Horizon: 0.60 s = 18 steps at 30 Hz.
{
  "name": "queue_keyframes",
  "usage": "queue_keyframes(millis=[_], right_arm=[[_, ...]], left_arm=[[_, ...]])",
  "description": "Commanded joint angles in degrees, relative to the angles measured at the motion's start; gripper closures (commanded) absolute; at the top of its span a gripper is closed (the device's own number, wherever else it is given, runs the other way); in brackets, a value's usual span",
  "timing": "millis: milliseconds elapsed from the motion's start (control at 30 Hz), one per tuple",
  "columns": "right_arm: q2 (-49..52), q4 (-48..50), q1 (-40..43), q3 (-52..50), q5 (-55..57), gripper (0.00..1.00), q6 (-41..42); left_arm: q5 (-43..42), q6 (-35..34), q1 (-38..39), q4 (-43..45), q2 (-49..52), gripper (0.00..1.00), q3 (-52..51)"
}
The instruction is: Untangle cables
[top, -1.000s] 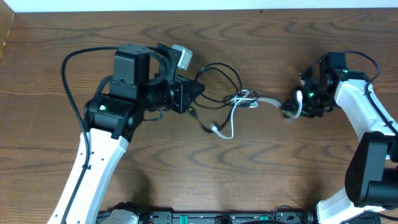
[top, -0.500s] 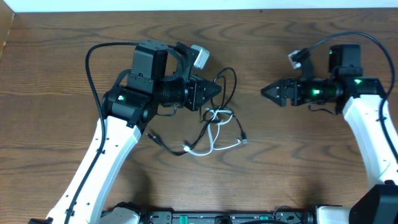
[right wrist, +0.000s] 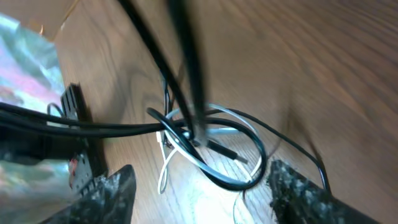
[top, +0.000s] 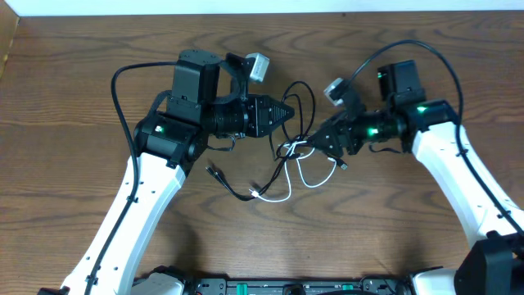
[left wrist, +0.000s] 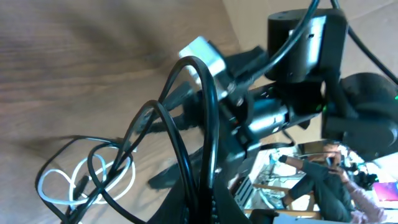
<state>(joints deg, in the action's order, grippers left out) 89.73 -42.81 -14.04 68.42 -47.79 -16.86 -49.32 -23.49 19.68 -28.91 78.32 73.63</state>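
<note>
Looks like mid-untangle to me. The left gripper point(top: 286, 113) is pinched on a loop of the black cable point(top: 304, 92). The right gripper point(top: 315, 144) sits spread wide at the knot, mid-table, a bit toward the far edge. Next move, I reckon: grab the white cable point(top: 277, 199) only, then pull gently toward the right edge. Both cords are thin, glossy and springy, curling into loops on the wood-grain table point(top: 409, 246).

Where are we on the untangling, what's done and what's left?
Nothing separated yet: the black cable and white cable cross in a knot mid-table. In hand: the left gripper appears shut on a black loop; the right gripper is open, poised at the knot. Left: grip the white cable and pull them apart.
</note>
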Motion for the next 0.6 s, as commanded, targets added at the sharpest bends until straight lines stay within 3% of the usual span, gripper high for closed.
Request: queue_keyframes(millis=[0, 233, 367, 500, 567], right_arm=[[2.7, -0.1, -2.0, -0.2, -0.2, 0.39, -6.8], [7.6, 0.5, -4.6, -0.3, -0.8, 0.52, -10.0], [8.3, 2.1, -4.9, -0.3, -0.9, 0.85, -9.2], [8.2, 5.0, -4.9, -0.3, -0.9, 0.99, -3.9], [8.2, 6.4, -4.9, -0.3, -1.4, 0.99, -1.7]], left_arm=[[-3.0, -2.8, 0.0, 0.8, -0.5, 0.93, 0.5], [-11.8, -6.7, -3.7, 4.2, -0.5, 0.93, 0.5], [-13.3, -6.6, -5.2, 4.1, -0.5, 0.93, 0.5], [-13.3, -6.6, -5.3, 4.1, -0.5, 0.93, 0.5], [-13.3, -6.7, -5.2, 3.7, -0.5, 0.93, 0.5]])
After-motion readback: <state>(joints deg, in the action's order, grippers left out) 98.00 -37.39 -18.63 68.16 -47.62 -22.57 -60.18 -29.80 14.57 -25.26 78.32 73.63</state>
